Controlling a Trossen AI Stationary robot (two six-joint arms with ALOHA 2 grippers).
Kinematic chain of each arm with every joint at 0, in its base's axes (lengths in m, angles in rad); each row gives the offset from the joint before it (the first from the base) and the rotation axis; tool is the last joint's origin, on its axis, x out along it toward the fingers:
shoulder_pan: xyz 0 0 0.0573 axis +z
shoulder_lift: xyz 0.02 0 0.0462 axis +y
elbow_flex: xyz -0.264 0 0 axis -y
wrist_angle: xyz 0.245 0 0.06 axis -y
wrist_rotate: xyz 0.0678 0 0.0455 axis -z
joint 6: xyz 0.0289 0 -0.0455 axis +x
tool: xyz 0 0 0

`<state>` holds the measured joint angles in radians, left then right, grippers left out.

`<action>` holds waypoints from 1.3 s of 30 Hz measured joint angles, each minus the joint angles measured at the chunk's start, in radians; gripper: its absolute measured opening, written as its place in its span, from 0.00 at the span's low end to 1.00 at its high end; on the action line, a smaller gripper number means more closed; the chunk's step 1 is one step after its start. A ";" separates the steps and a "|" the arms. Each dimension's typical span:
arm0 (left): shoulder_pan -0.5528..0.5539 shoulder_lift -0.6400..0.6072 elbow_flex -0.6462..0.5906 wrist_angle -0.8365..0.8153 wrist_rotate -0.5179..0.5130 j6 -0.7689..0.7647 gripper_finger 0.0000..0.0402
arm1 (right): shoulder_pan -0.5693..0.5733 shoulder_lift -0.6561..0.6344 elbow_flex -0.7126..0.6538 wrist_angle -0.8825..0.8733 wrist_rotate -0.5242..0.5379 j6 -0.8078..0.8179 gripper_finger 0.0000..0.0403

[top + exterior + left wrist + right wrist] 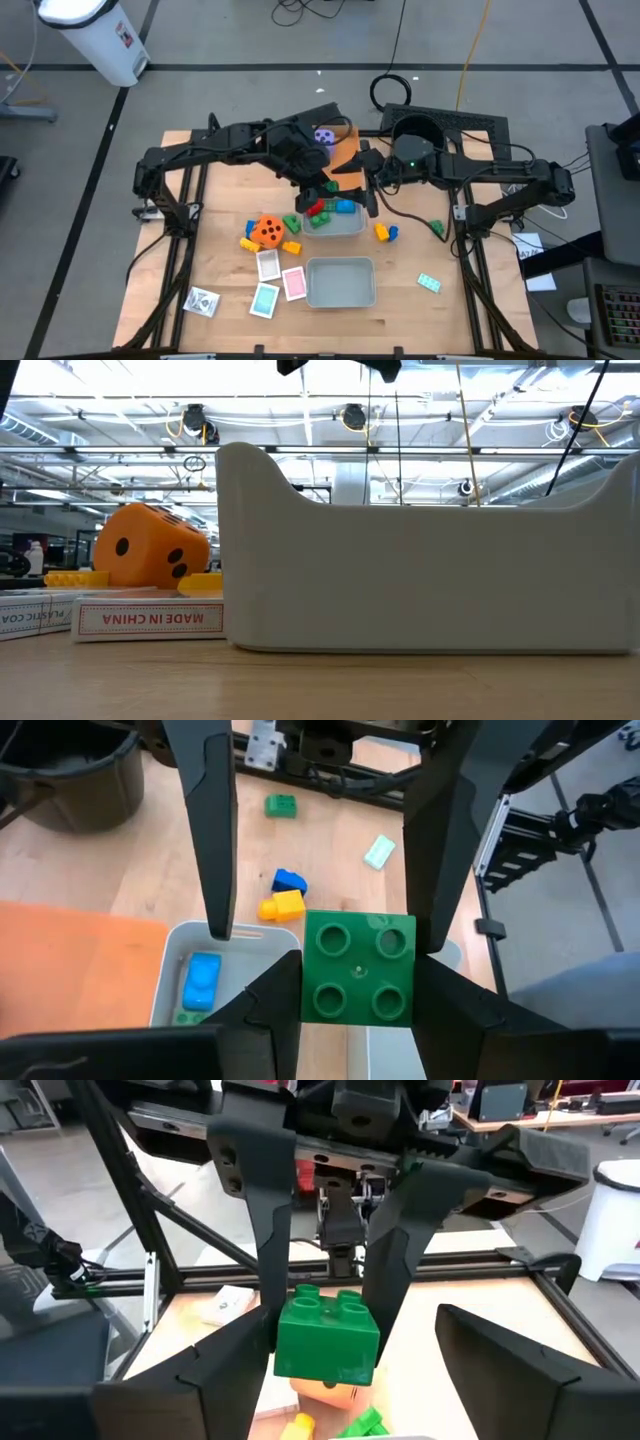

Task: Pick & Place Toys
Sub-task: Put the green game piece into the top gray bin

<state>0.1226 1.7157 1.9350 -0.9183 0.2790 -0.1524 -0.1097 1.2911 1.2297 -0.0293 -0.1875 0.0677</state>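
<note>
Left hand (355, 935) is clamped on a glossy green brick (358, 966), square with four round studs, above the smooth grey tray (335, 222); right hand (340, 1350) gapes wide beside it; matte orange die (150, 547) sits on the wooden surface (420, 250); card box (150, 620) reads "MADE IN CHINA"
</note>
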 joint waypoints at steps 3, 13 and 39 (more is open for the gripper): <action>0.001 0.000 0.000 0.002 -0.006 0.000 0.36 | 0.000 0.000 0.000 -0.008 0.000 0.005 0.67; 0.001 0.000 0.000 0.002 -0.024 0.019 0.36 | -0.001 0.000 0.000 -0.014 -0.002 0.026 0.57; -0.002 0.000 0.000 0.001 -0.063 0.026 0.37 | -0.002 0.000 0.000 -0.033 -0.027 0.023 0.33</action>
<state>0.1204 1.7157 1.9347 -0.9169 0.2161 -0.1261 -0.1120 1.2911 1.2293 -0.0624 -0.2150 0.0906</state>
